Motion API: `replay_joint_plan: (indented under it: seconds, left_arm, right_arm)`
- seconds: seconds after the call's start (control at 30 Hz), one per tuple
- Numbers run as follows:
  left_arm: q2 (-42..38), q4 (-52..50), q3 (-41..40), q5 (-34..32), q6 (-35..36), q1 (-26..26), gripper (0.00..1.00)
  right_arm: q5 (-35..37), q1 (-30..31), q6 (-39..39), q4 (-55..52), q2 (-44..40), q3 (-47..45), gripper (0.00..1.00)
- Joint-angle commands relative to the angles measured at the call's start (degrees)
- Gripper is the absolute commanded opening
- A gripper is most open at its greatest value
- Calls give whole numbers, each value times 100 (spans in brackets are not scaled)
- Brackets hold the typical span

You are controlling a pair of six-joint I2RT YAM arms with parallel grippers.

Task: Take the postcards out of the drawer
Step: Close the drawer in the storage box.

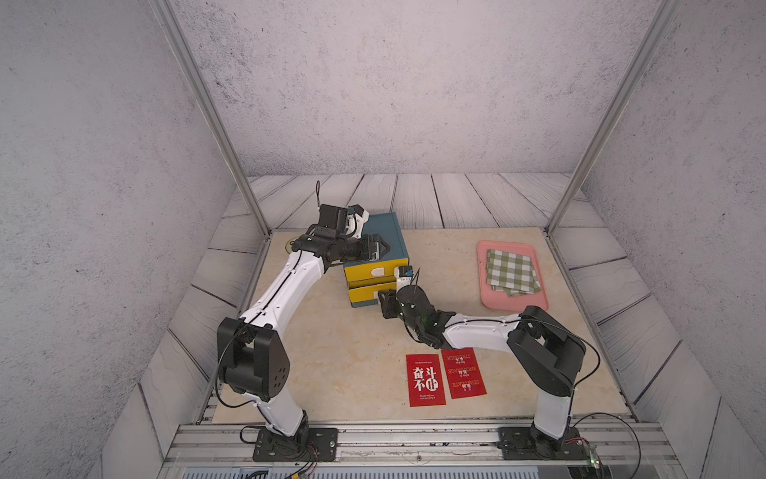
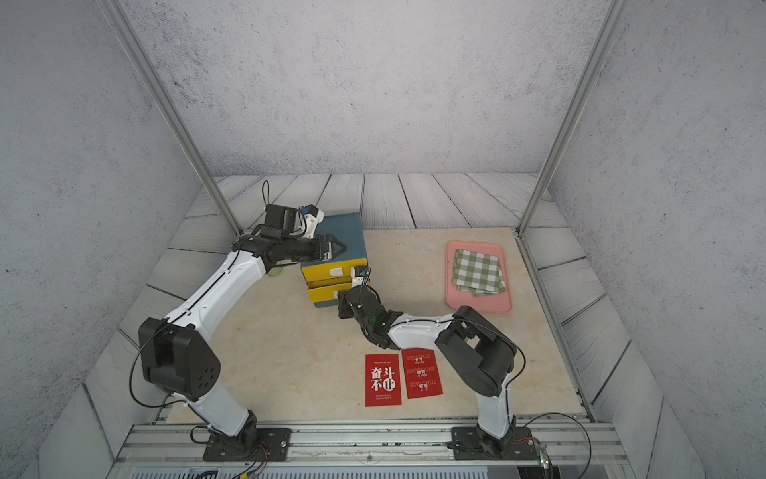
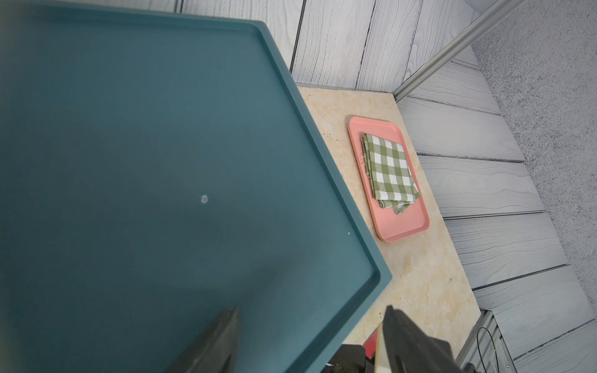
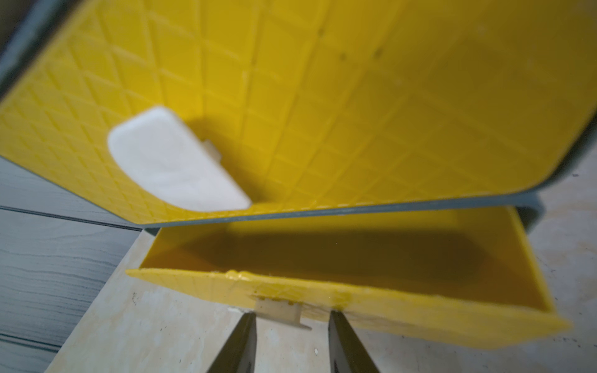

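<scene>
Two red postcards [image 1: 427, 379] [image 1: 463, 373] lie flat side by side on the table near the front, seen in both top views [image 2: 383, 379] [image 2: 422, 373]. The teal cabinet [image 1: 381, 232] has two yellow drawers. The lower drawer [image 4: 355, 258] is pulled partly out, and the part of its floor that shows is bare. My right gripper [image 4: 292, 318] is open at that drawer's front, its fingertips [image 4: 250, 326] either side of the small white handle [image 4: 279, 311]. My left gripper [image 3: 310, 323] stands open over the cabinet's top near its front corner [image 1: 383, 246].
A pink tray [image 1: 514, 305] holding a folded green-and-white checked cloth [image 1: 512, 271] sits at the right back of the table. The upper drawer [image 4: 323, 97] is shut. Metal frame posts stand at the table's back corners.
</scene>
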Motion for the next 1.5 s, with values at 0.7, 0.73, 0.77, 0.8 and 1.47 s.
replay_joint_plan:
  seconds: [0.7, 0.73, 0.77, 0.8, 1.47]
  left_arm:
    - [-12, -549, -103, 21, 34, 38, 77]
    - [-1, -566, -106, 21, 52, 40, 77]
    - [-1, -576, -99, 21, 64, 40, 77]
    - [7, -579, -94, 13, 72, 40, 77]
    - [46, -540, 221, 146, 109, 181, 78]
  right_arm:
    - [170, -141, 209, 393, 830, 572, 39]
    - [161, -138, 219, 396, 837, 572, 39]
    - [137, -143, 238, 402, 816, 551, 39]
    - [119, -142, 245, 413, 788, 530, 39]
    - [-933, -188, 3324, 1168, -232, -1089, 40]
